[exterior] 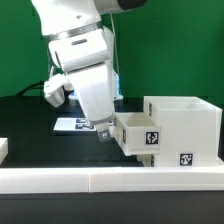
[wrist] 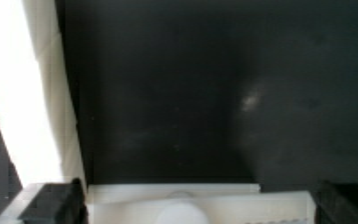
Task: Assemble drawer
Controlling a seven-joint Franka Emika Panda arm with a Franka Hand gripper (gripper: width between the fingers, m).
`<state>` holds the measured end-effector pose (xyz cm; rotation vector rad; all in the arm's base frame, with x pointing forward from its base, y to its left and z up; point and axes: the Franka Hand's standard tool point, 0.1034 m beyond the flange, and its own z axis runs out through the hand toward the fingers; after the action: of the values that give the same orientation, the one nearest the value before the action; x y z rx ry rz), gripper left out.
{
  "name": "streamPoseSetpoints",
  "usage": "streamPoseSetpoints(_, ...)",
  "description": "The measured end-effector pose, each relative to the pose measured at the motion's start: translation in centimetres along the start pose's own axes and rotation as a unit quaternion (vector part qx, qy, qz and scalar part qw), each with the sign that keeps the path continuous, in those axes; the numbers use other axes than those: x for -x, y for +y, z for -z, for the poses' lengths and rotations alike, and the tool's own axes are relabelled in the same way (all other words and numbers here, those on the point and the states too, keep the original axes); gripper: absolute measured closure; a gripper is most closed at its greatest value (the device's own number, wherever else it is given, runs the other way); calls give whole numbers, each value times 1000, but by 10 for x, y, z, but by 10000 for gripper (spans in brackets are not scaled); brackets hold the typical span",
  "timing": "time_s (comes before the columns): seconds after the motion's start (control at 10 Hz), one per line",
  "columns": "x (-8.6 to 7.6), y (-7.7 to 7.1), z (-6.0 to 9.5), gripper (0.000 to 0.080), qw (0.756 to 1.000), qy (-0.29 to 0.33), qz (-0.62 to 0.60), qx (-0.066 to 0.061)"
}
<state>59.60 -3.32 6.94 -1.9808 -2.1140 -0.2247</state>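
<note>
A white open-topped drawer box (exterior: pixel 135 134) with a marker tag on its side sits partly slid into the white cabinet frame (exterior: pixel 188 128) at the exterior view's right. My gripper (exterior: pixel 103 130) hangs at the drawer's outer end, tilted toward it. In the wrist view the drawer's white end (wrist: pixel 176 203) lies between my two dark fingers (wrist: pixel 51 205), which stand wide with a thin gap at each side. The gripper (wrist: pixel 197 206) is open and I see no clamping on the drawer. Whether the fingers touch the drawer I cannot tell.
The marker board (exterior: pixel 74 124) lies on the black table (exterior: pixel 30 130) behind my gripper. A long white rail (exterior: pixel 100 181) runs along the front edge. In the wrist view a white strip (wrist: pixel 27 90) borders the dark table (wrist: pixel 211 90).
</note>
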Motion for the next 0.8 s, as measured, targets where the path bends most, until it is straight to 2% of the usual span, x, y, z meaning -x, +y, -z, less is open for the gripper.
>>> streamPoseSetpoints(0.3, -29, 3, -8, 150, 1000, 2, -22, -2)
streamPoseSetpoints(0.4, -33, -1, -11, 150, 999, 1, -28, -19)
streamPoseSetpoints(0.7, -30, -1, -12, 150, 999, 1, -31, -19)
streamPoseSetpoints(0.8, -36, -1, -13, 150, 999, 4, -28, -19)
